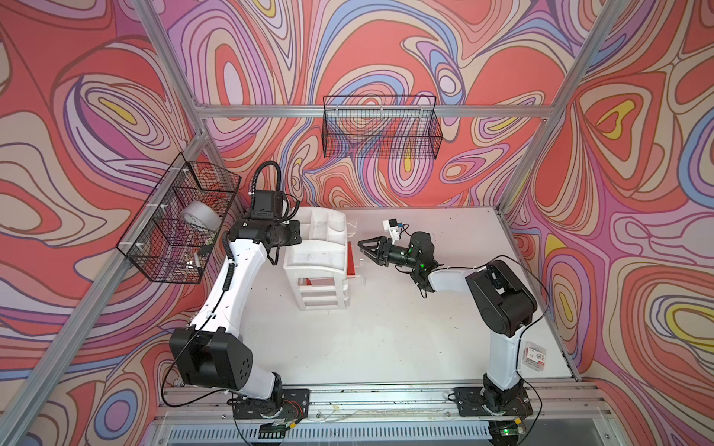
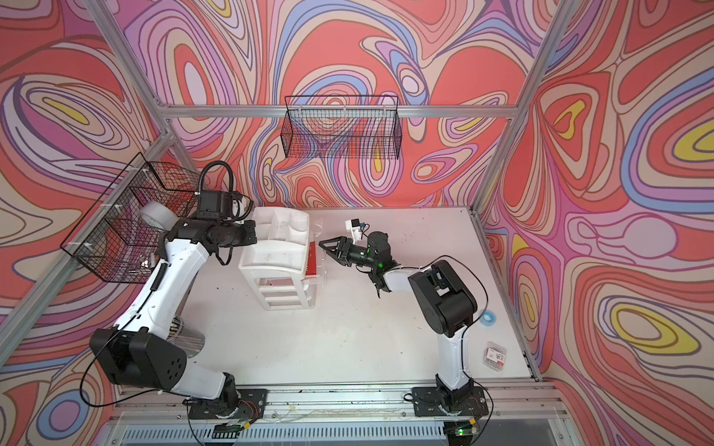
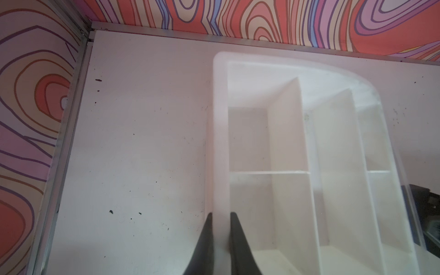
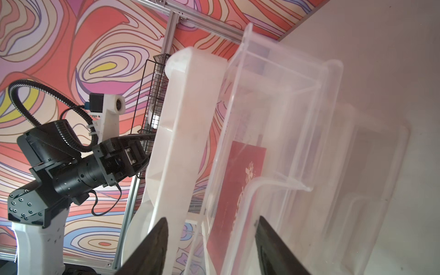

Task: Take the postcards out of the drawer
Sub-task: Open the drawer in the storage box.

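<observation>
Looking thin, light and slippery at lower centre frame, the postcards point(image 4: 238, 190) likely need an edge pinch; right fingers point(image 4: 157, 245) stand open, left fingers point(image 3: 204, 245) clamp the organizer point(image 3: 220, 119) rim.

My left arm point(image 1: 239, 278) angled toward twelve o'clock, its wrist turned to three o'clock, and my left gripper point(image 3: 221, 215) was pinched tight on the organizer wall point(image 3: 220, 133). My right arm point(image 1: 502, 297) bent toward ten o'clock; my right gripper point(image 1: 362, 248) faced nine o'clock, jaws apart.
</observation>
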### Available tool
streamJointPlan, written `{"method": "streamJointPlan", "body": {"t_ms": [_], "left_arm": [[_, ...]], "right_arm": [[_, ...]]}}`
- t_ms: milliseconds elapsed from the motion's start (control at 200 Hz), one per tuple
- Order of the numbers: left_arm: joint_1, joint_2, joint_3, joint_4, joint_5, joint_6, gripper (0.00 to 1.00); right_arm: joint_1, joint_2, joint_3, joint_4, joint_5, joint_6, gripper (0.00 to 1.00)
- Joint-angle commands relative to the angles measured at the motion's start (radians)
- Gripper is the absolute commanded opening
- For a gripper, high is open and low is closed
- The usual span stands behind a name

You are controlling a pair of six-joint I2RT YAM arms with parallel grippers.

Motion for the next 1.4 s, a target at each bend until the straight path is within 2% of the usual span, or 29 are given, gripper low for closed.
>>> {"method": "streamJointPlan", "body": {"t_ms": [0,456,1092,1277,1397], "left_arm": [[0.009,-0.007,-0.010,0.050,0.016,0.022,0.00],[0.014,-0.019,-0.024,0.063,0.014,0.008,0.00],[0.014,-0.031,-0.040,0.070,-0.077,-0.030,0.00],[0.015,-0.022,-0.026,0.069,-0.076,-0.020,0.00],[0.015,-0.017,-0.017,0.070,-0.057,-0.007,0.00]], "right_arm": [[-0.003,-0.033,0.028,-0.076,-0.009,-0.042,0.54],[-0.001,-0.051,0.030,-0.105,-0.010,-0.039,0.42],[-0.007,-0.152,-0.021,-0.264,0.019,-0.148,0.37],[-0.035,-0.151,-0.030,-0.263,0.002,-0.135,0.36],[-0.050,-0.153,-0.012,-0.326,-0.010,-0.161,0.36]]}}
